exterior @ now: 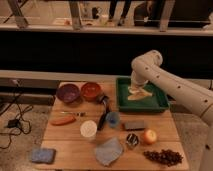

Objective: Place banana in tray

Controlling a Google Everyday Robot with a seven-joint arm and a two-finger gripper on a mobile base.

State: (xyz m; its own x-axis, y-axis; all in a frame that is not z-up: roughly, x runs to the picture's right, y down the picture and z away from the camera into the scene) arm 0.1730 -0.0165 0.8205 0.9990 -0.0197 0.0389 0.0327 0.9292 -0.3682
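The banana (pixel 139 94) is a pale yellow-tan curved piece held in my gripper well above the green tray (pixel 157 102), at the back right of the wooden table. My gripper (pixel 135 89) points down toward the tray right at the banana's left end, holding it. The white arm reaches in from the right, its elbow above the tray.
Left of the tray stand a purple bowl (pixel 67 92) and a red-brown bowl (pixel 91 90). In front are a black brush (pixel 103 112), blue cup (pixel 113 119), white cup (pixel 88 129), orange carrot piece (pixel 63 120), grey block (pixel 134 125), apple (pixel 149 136) and grey cloth (pixel 109 150).
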